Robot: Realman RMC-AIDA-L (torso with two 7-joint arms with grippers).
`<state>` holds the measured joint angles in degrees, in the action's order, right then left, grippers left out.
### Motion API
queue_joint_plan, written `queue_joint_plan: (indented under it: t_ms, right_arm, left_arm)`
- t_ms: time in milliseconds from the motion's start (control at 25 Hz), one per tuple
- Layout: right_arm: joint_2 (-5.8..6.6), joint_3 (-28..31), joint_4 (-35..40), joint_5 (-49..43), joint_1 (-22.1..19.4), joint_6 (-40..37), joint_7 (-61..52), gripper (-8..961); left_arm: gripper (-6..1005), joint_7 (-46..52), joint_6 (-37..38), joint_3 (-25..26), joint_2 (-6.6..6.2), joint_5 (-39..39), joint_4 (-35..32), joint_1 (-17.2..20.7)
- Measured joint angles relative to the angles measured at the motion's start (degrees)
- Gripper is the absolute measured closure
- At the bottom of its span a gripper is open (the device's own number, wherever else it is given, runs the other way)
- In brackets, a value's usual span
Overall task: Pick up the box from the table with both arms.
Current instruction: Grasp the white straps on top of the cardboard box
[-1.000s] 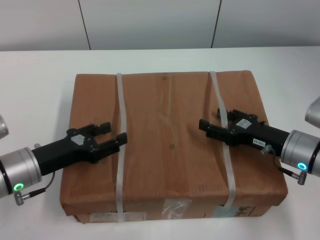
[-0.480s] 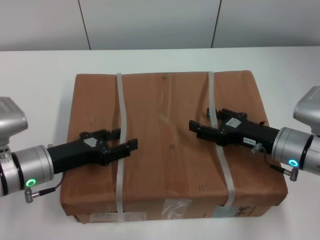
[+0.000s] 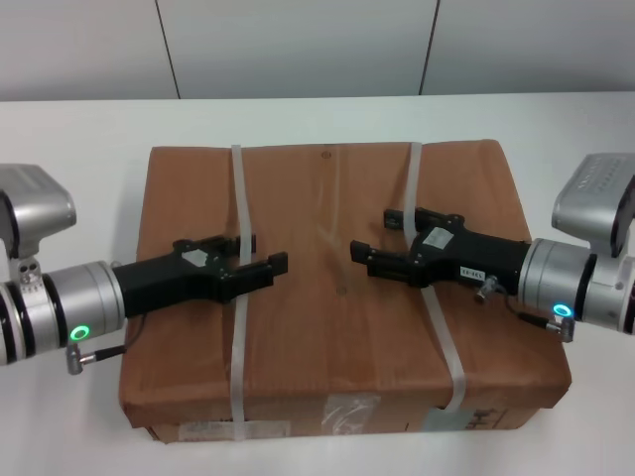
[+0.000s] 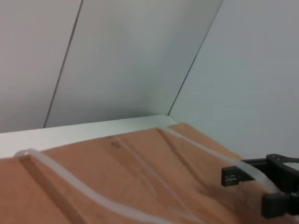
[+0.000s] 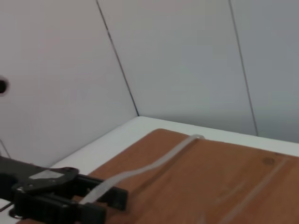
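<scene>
The box (image 3: 337, 288) lies flat on the table (image 3: 79, 139), its near side facing the robot with tape and labels (image 3: 347, 412) along the lower edge; two whitish straps run front to back across its brown paper top, the left strap (image 3: 238, 327) and the right strap (image 3: 432, 297); the left gripper (image 3: 260, 256) reaches in from the left edge over the box top, its two black fingers spread apart with the left strap lying in the gap between them, though nothing is clamped and whether the strap passes under or through the fingers cannot be told; the right gripper (image 3: 377, 238) reaches in from the right in the same way, fingers parted and straddling the right strap, gripping nothing; the two grippers point towards each other across the middle of the box, well apart; beyond the box the white tabletop runs back to a pale panelled wall (image 3: 298, 45).
</scene>
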<state>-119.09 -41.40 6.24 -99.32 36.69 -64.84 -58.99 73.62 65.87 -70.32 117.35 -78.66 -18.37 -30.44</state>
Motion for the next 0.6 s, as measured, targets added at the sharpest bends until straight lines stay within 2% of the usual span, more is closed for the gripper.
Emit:
queue_joint_plan:
  t_ms: [200, 400, 600]
  right_arm:
    - [0.00, 0.07, -0.06, 0.19, 0.50, -0.76, 2.01, 141]
    - [0.00, 0.41, 0.37, 0.44, 0.52, -1.00, 3.65, 244]
    - [0.00, 0.43, 0.20, 2.32, 0.33, -0.78, 6.99, 347]
  left_arm:
    - [379, 0.87, -0.10, 0.00, 0.07, 0.11, 0.00, -0.83]
    - [380, 0.67, -0.26, 0.00, 0.04, 0.17, 0.00, -1.29]
    - [498, 0.32, -0.29, 0.13, 0.02, 0.17, -0.14, -1.34]
